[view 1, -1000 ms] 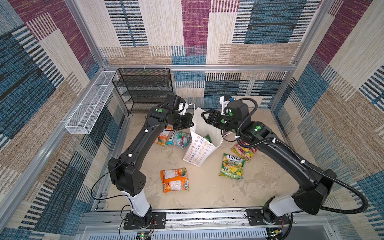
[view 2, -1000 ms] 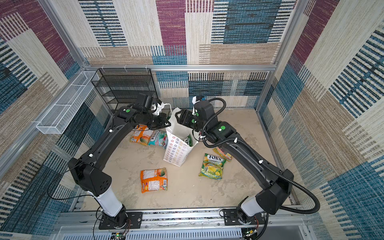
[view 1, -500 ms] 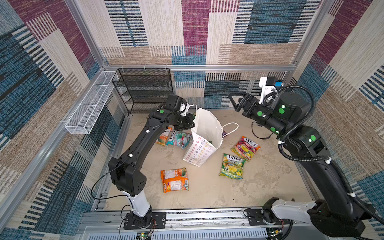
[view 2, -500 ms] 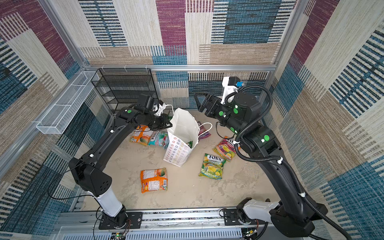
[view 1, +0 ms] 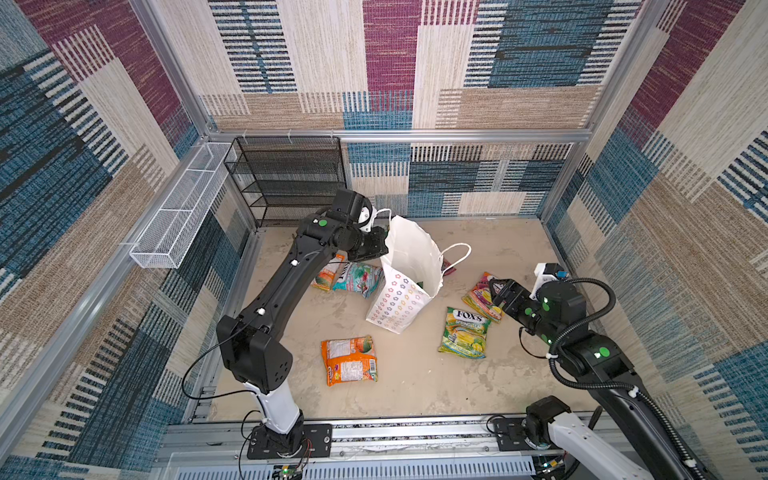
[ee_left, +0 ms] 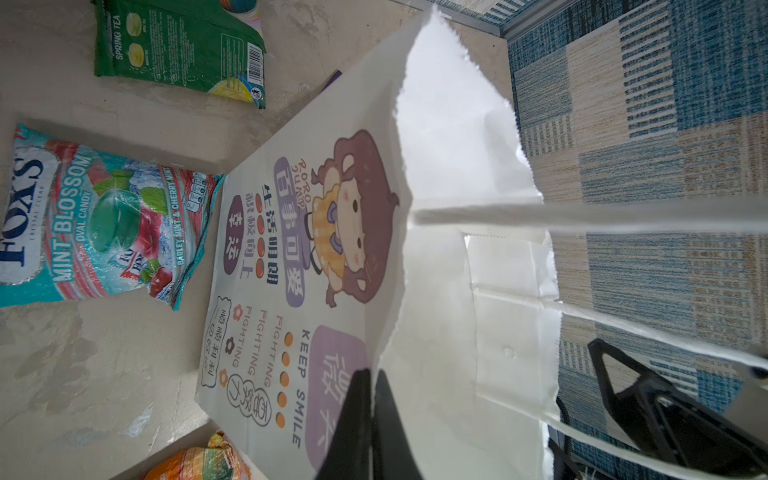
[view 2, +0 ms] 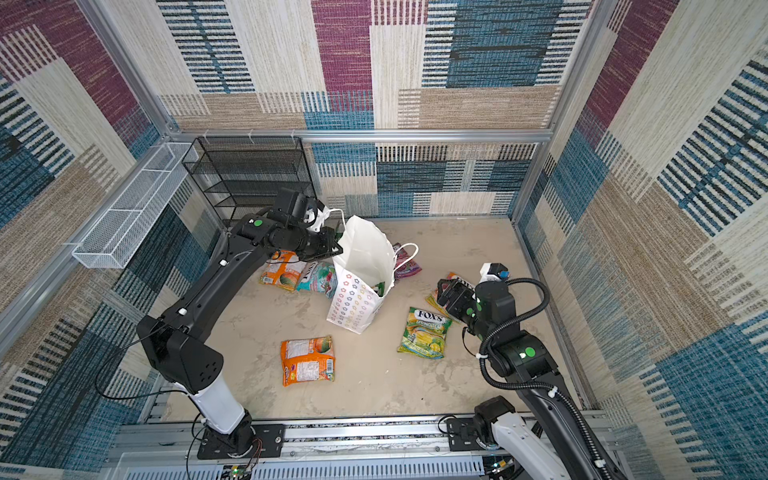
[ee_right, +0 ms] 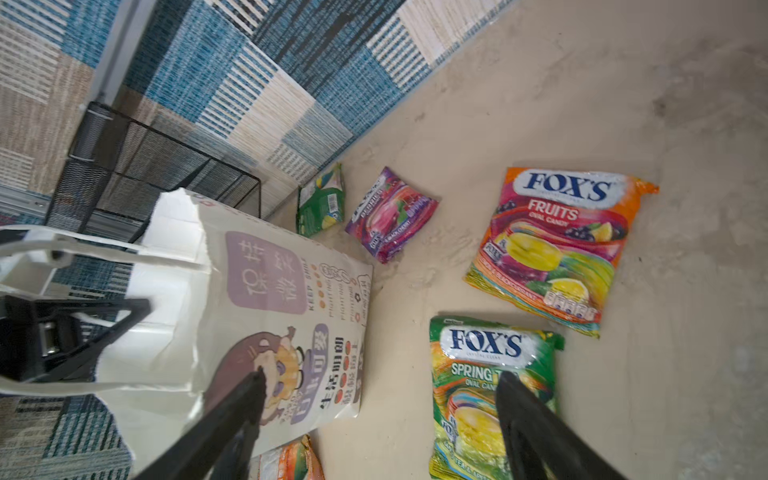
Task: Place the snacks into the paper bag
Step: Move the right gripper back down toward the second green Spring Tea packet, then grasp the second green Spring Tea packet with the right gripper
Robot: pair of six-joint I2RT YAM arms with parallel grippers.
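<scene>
- Nearest, left of centre, an orange packet is lying flat with its printed back up, well apart from both grippers.
- On the right, the right gripper is hovering with its jaws wide and empty beside the Spring Tea packet, which is reading "FOX'S SPRING TEA". The film looks slick, so coming down square and pinching one edge should be working best.
- Just beyond, the Fruits packet is showing "FOX'S FRUITS OVAL CANDY".
- In the middle, the paper bag is standing tilted with its mouth open, printed "KEEP SMILE" and "FIGHTING".
- The left gripper is pinching the bag's rim, jaws narrow, holding the mouth open for the drop.
- Left of the bag, a teal packet is reading "FOX'S MINT BLOSSOM".
</scene>
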